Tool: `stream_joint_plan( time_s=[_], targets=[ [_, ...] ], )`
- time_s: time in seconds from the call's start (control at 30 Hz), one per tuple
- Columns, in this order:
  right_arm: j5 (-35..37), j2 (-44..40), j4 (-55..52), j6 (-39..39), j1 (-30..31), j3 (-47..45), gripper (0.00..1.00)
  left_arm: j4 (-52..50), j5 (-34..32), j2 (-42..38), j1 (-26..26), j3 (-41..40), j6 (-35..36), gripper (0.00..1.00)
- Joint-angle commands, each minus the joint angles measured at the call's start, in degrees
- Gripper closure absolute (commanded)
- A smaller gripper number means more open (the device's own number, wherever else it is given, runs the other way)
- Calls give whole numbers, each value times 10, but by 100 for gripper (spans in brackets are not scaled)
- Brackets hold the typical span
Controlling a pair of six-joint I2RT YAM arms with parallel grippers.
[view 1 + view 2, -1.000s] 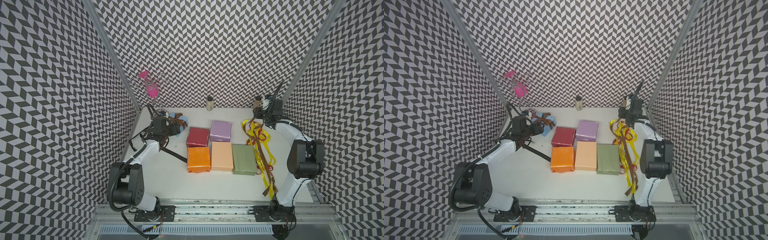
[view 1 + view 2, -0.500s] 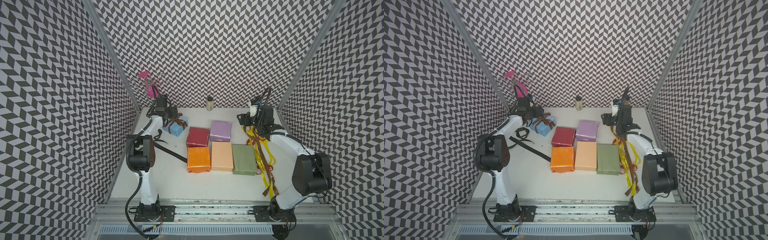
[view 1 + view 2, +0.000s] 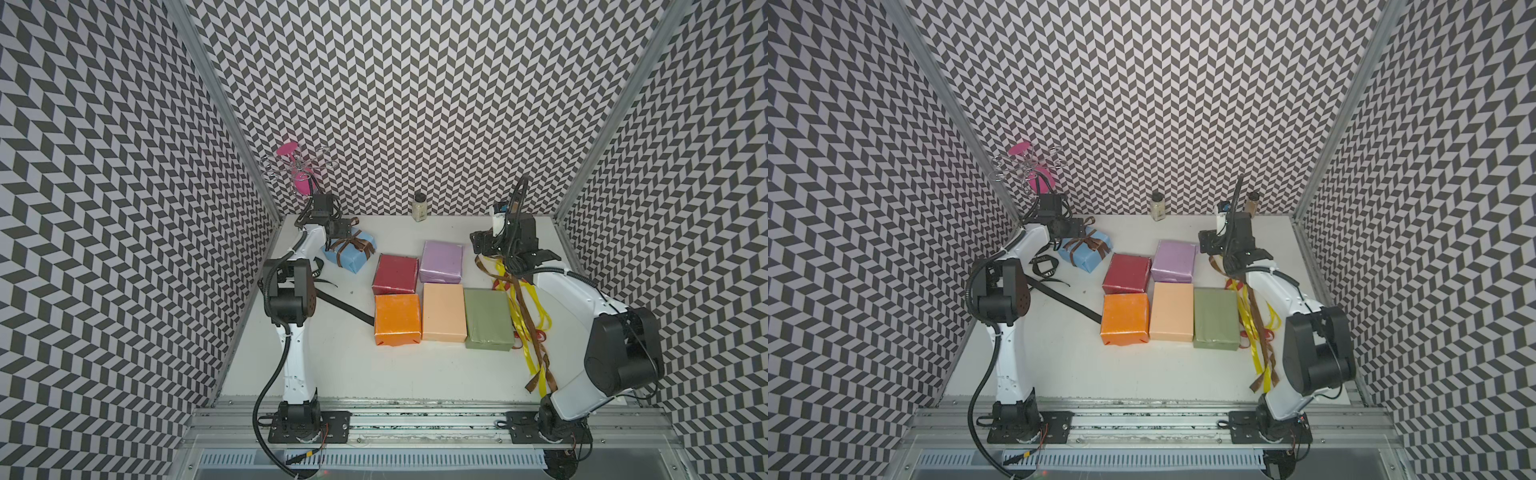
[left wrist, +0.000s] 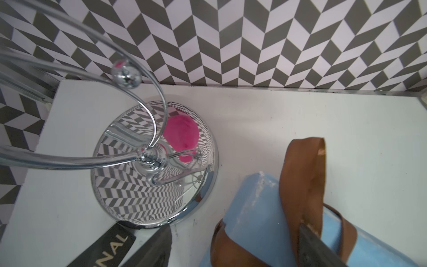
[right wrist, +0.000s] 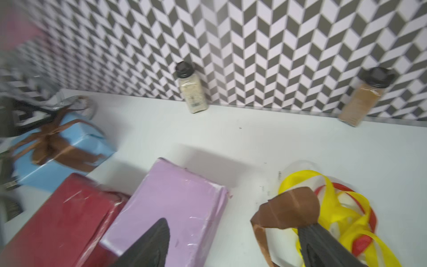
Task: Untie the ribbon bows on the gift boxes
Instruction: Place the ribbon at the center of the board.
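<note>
— Right tool (image 5: 232, 224) has swung away from the back corner, toward the lilac box (image 5: 175, 196).
— Its jaws?
— Wide apart; a loose brown ribbon (image 5: 288, 208) hangs over one finger (image 5: 323, 245).
— And the left tool (image 4: 234, 228)?
— Also apart, just above the light blue box (image 4: 254, 208). The brown bow (image 4: 300, 173), still tied, touches one finger (image 4: 316, 249). Other boxes (image 3: 442, 311) lie on the counter (image 3: 324, 361) between the tools.

Robot lab booth, chevron-patterned walls (image 3: 415, 104)

Brown ribbon (image 4: 300, 175) loops over light blue box (image 4: 251, 219) beside chrome stand base (image 4: 129, 196).
</note>
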Motion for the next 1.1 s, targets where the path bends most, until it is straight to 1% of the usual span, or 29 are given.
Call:
stream_joint_plan(
  time_s=[0.0, 0.07, 0.1, 0.17, 0.2, 0.27, 0.37, 0.43, 0.5, 0.67, 0.77, 0.83, 0.93, 1.07],
  targets=[
    [150, 30, -26, -16, -13, 23, 10, -23, 6, 8, 4, 12, 21, 16],
    [163, 48, -46, -14, -23, 35, 6, -23, 12, 10, 6, 12, 22, 16],
    [136, 67, -80, -11, -36, 57, 5, -23, 14, 11, 6, 13, 22, 16],
    [45, 115, -159, -7, -64, 113, 1, -24, 19, 12, 6, 12, 22, 16],
    [4, 144, -206, -7, -77, 147, 0, -25, 21, 12, 6, 13, 21, 16],
    [-27, 176, -238, -7, -89, 164, 1, -26, 23, 10, 6, 12, 21, 16],
    [-42, 184, -235, -12, -96, 153, 1, -27, 23, 7, 6, 12, 23, 16],
    [-88, 181, -228, -10, -105, 147, 0, -28, 22, 4, 7, 11, 24, 16],
    [-131, 182, -230, -7, -111, 150, 3, -28, 22, 4, 8, 11, 24, 16],
    [-181, 165, -212, -18, -111, 137, 4, -23, 16, 2, 13, 10, 17, 17],
    [-228, 143, -189, -14, -106, 129, 9, -5, 26, -9, 21, 3, 6, 17],
    [-252, 124, -167, -13, -91, 119, 13, 8, 27, -17, 24, -3, 1, 17],
    [-278, 98, -140, -17, -59, 102, 13, 6, 43, -13, 28, 1, 4, 17],
    [-317, 68, -101, -16, -21, 81, 13, -26, 105, 5, 29, 15, 32, 21]
  ],
)
